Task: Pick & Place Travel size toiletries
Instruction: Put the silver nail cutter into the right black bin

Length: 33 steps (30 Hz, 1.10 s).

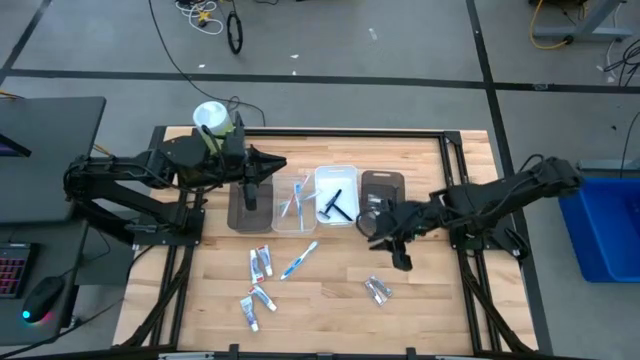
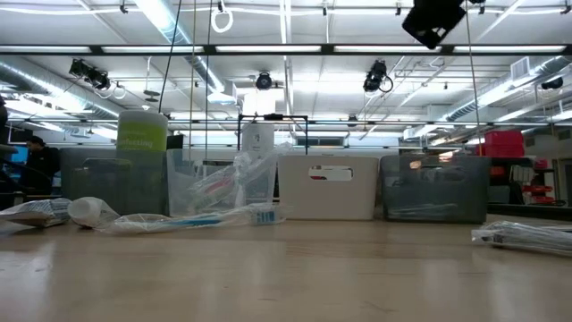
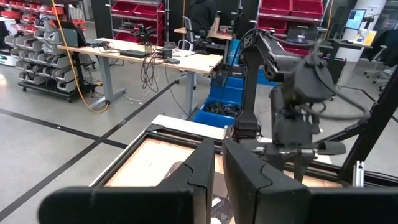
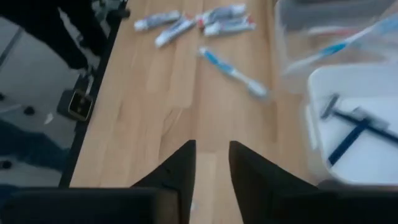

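- Toothpaste tubes point(image 1: 260, 264) lay loose on the wooden table point(image 1: 430, 300), a toothbrush point(image 1: 298, 260) just beside them and silvery tubes point(image 1: 377, 289) well apart.
- Two black razors point(image 1: 335, 205) rested in the white tray point(image 1: 336, 172); more toothbrushes sat in the clear tray point(image 1: 291, 220).
- The right gripper point(image 1: 398, 255) hovered near the silvery tubes, fingers slightly parted, holding nothing.
- The left gripper point(image 1: 249, 196) hung over the dark tray point(image 1: 243, 218), fingers nearly together, empty.

Grey floor point(image 1: 400, 40) crossed by dark tape lines — red bin shelving point(image 3: 134, 12), workbench point(image 3: 143, 56), ceiling strip lights point(image 2: 170, 22).
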{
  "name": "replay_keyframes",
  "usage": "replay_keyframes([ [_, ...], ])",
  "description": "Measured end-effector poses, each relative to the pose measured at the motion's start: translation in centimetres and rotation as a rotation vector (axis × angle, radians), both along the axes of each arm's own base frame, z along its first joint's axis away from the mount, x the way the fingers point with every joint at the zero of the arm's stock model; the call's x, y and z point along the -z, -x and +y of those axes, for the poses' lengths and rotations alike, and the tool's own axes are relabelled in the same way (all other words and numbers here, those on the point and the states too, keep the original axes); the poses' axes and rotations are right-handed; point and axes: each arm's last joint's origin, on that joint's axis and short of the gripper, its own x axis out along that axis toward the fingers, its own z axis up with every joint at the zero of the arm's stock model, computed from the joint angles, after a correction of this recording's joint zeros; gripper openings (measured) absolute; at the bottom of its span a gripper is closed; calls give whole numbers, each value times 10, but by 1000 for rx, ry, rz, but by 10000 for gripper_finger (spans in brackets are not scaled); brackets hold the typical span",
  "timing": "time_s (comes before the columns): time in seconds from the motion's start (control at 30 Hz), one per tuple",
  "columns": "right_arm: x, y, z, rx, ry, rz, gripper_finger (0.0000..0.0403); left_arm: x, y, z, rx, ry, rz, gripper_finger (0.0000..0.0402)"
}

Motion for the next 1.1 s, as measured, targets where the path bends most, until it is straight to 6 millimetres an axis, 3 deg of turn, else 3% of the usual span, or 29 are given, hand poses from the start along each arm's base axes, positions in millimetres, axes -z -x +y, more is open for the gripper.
replay_keyframes([
  [0.23, 27, 6, 21, -66, 11, 84, 62, 0, 0, 0, 4, 0, 0, 41],
  [0.43, 47, 13, 32, -126, 45, 151, 71, 0, 0, 0, 4, 1, 0, 41],
  [0.87, 57, 17, 36, -153, 70, 189, 242, 0, 0, 0, 3, 1, 0, 41],
  [1.1, 64, 9, 40, -120, 20, 202, 270, 0, 0, 0, 4, 1, 0, 41],
])
